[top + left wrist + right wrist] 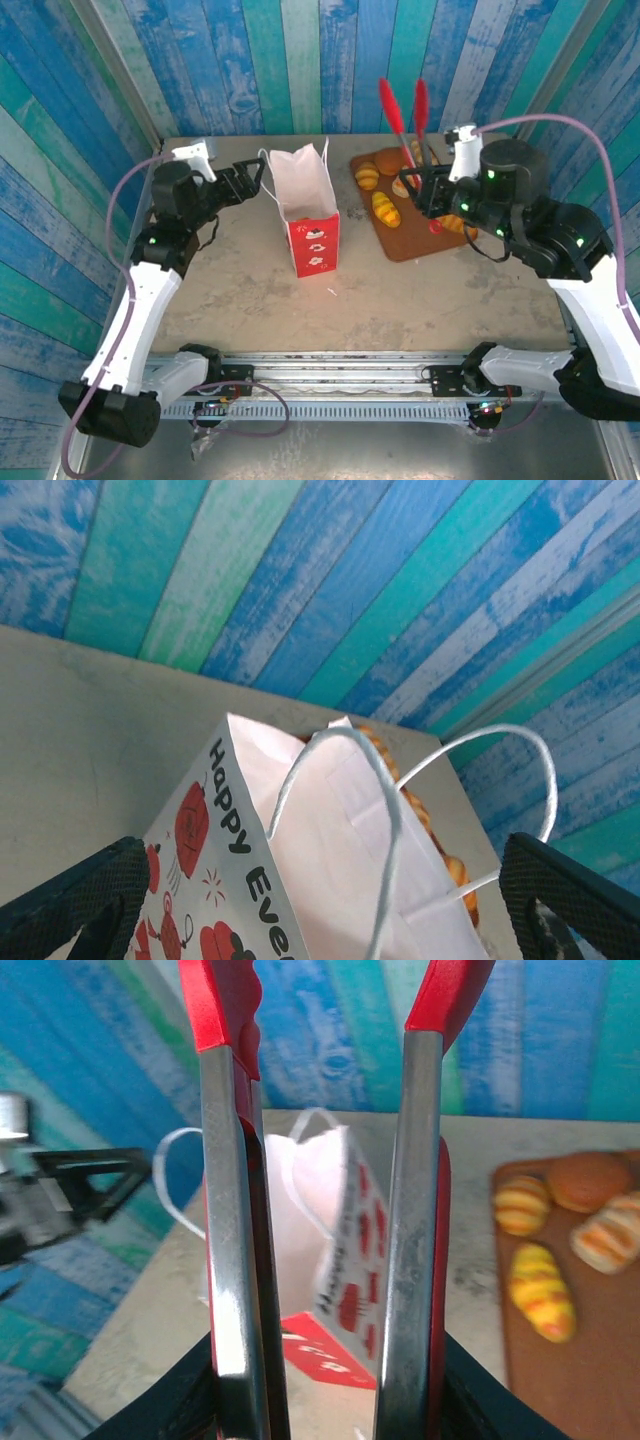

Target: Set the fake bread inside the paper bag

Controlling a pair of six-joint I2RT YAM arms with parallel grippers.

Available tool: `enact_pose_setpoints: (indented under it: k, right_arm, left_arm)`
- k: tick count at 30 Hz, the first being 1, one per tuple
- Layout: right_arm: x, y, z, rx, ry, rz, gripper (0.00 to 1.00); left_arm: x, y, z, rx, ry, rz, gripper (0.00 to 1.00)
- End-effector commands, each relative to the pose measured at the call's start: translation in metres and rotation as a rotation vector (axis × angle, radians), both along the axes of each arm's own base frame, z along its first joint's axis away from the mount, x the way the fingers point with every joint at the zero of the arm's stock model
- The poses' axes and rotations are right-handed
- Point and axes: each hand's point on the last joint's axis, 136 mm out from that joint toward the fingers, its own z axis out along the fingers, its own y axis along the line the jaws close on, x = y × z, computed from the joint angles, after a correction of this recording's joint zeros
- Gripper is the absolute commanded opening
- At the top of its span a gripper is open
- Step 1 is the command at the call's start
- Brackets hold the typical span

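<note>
The paper bag (308, 215) stands upright and open at mid-table, white with red prints. My left gripper (254, 181) is open at its left rim. In the left wrist view the bag (330, 880) and its loop handles (385, 810) lie between the wide-apart fingers of the left gripper (322, 848). My right gripper (428, 188) is shut on red-handled tongs (400, 115) above the board; the tongs' two arms (225, 1210) rise from the right gripper (325, 1395) with nothing between their tips. Several pieces of fake bread (385, 208) lie on the board, among them a yellow croissant (540, 1292).
The brown cutting board (410, 240) sits right of the bag, near the back right of the table. Blue plank walls close in the back and both sides. Bare tabletop (300, 310) lies in front of the bag.
</note>
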Motion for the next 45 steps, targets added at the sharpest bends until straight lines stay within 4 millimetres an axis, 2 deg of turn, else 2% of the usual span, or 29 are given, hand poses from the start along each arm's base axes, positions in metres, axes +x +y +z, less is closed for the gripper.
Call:
enact_pose_setpoints:
  k: [1, 5, 9, 16, 24, 33, 36, 45]
  right_arm:
    - [0.005, -0.024, -0.026, -0.055, 0.050, -0.077, 0.43]
    - [0.015, -0.045, -0.071, -0.098, 0.156, -0.135, 0.43]
    - [0.021, -0.051, -0.121, -0.153, 0.272, -0.158, 0.43]
    - [0.025, -0.051, -0.199, -0.238, 0.446, -0.161, 0.45]
    - [0.022, -0.052, -0.265, -0.297, 0.636, -0.068, 0.46]
    - [0.022, -0.064, -0.300, -0.370, 0.760, 0.004, 0.48]
    - [0.024, -0.067, -0.304, -0.384, 0.791, 0.029, 0.48]
    - [0.033, -0.060, -0.312, -0.409, 0.836, 0.116, 0.51]
  left_arm:
    - [-0.016, 0.023, 0.018, 0.024, -0.076, 0.110, 0.94]
    - [-0.030, 0.042, 0.018, 0.032, -0.110, 0.207, 0.94]
    - [-0.047, 0.058, 0.021, 0.058, -0.152, 0.271, 0.94]
    - [-0.058, 0.060, -0.001, 0.091, -0.127, 0.265, 0.94]
    - [-0.060, 0.060, -0.020, 0.108, -0.089, 0.260, 0.94]
    - [-0.061, 0.058, -0.020, 0.129, -0.085, 0.242, 0.94]
    - [-0.064, 0.060, -0.019, 0.133, -0.086, 0.249, 0.94]
    - [-0.066, 0.060, -0.022, 0.139, -0.077, 0.247, 0.94]
